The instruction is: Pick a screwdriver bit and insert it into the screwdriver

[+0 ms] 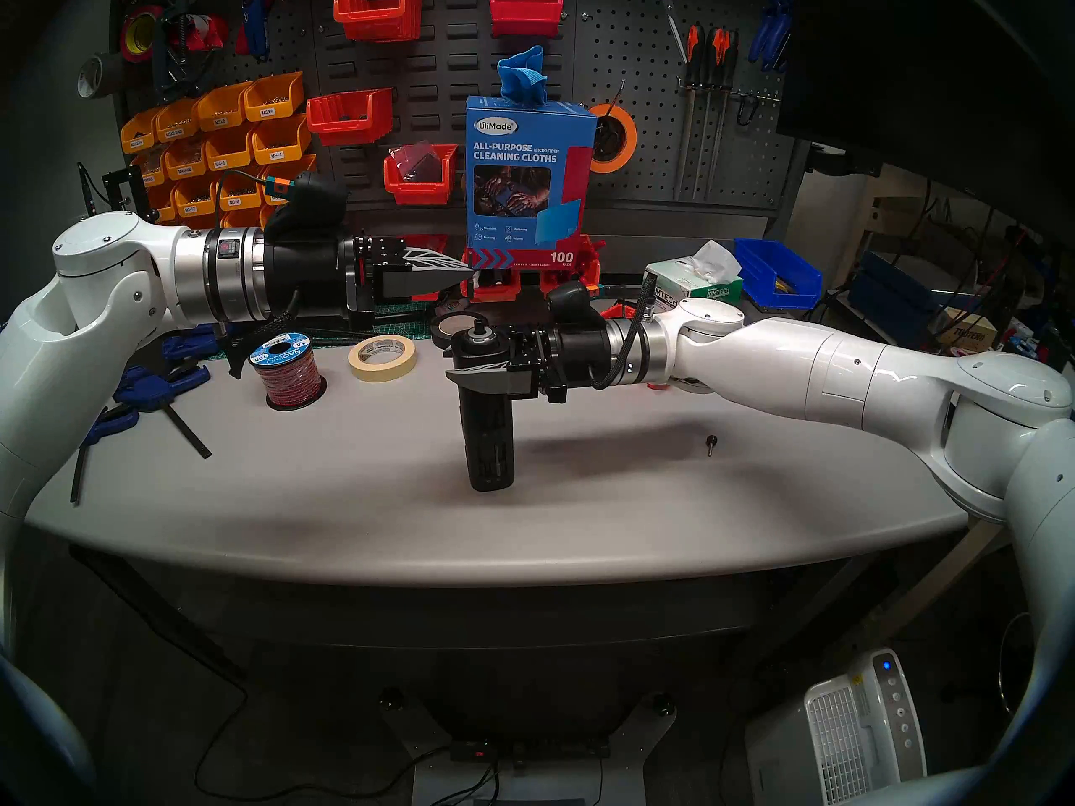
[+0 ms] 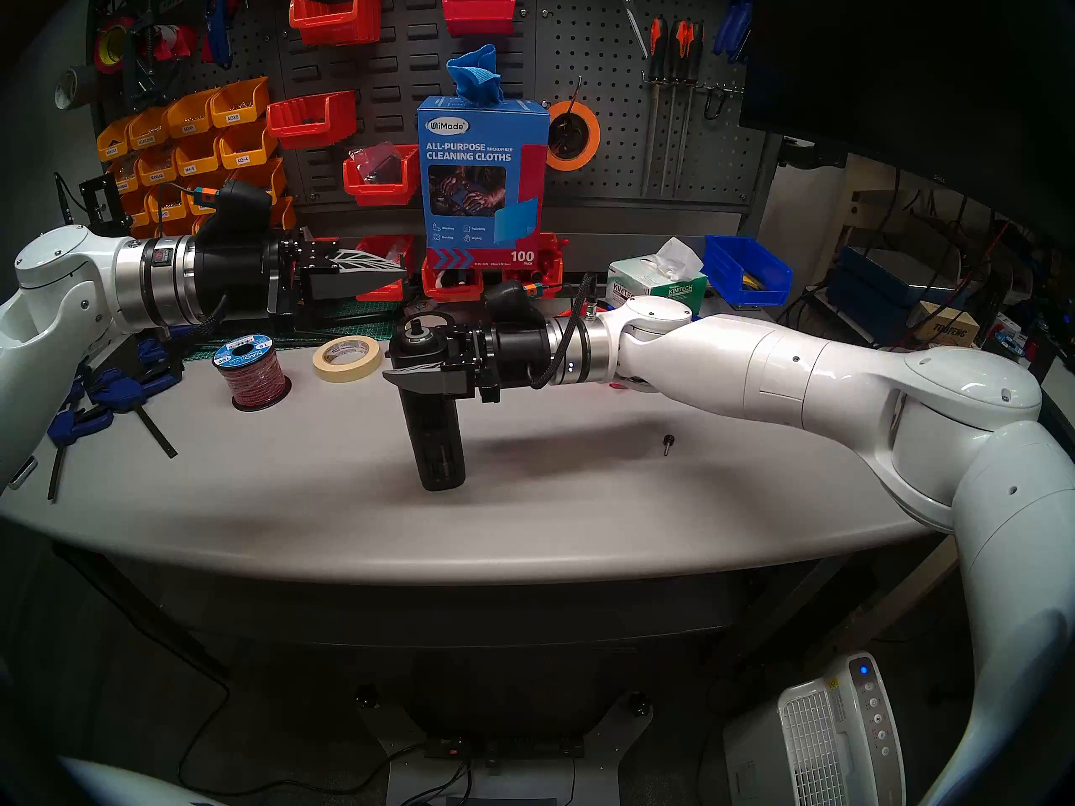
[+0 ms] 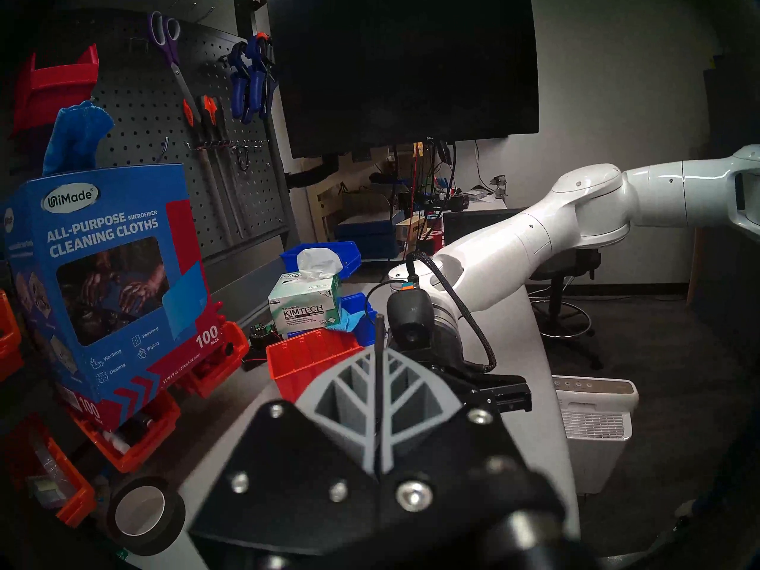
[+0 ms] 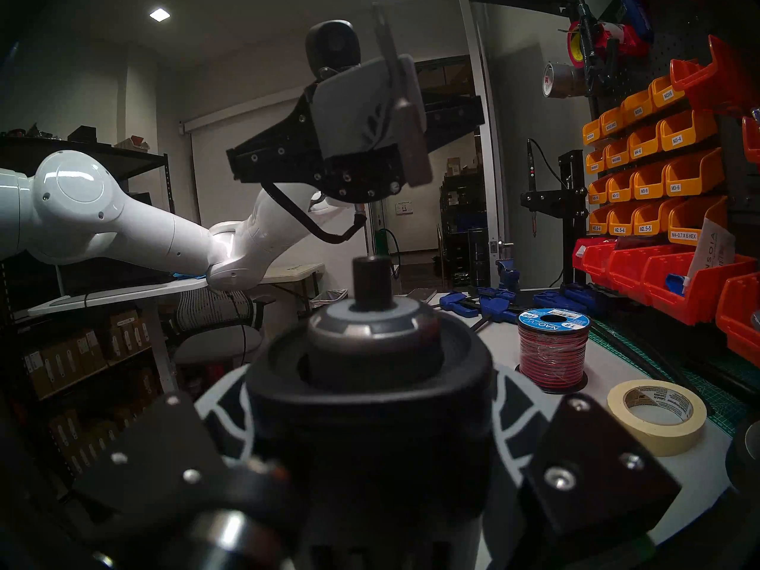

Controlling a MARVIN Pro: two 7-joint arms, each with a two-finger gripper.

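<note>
The screwdriver [image 1: 488, 438], a thick black column with slots low down, stands upright mid-table. My right gripper [image 1: 459, 360] is shut on its upper part, just under the silver ring and socket [image 4: 370, 330]. My left gripper [image 1: 465, 272] hangs up and to the left of the screwdriver, well apart from it, pointing right. It is shut on the screwdriver bit [image 3: 378, 330], a thin dark rod pinched between the grey fingers [image 3: 329, 396] and poking past their tips. From the right wrist view the bit [image 4: 383, 34] sticks up out of the left gripper [image 4: 390, 84].
A small black-knobbed pin [image 1: 710, 443] lies on the table under my right arm. A wire spool [image 1: 288, 374], masking tape [image 1: 382, 357] and black tape [image 1: 454, 325] sit behind-left. Blue clamps [image 1: 145, 380] lie at far left. A cleaning-cloth box [image 1: 529, 176], tissue box [image 1: 698, 284] and bins line the back.
</note>
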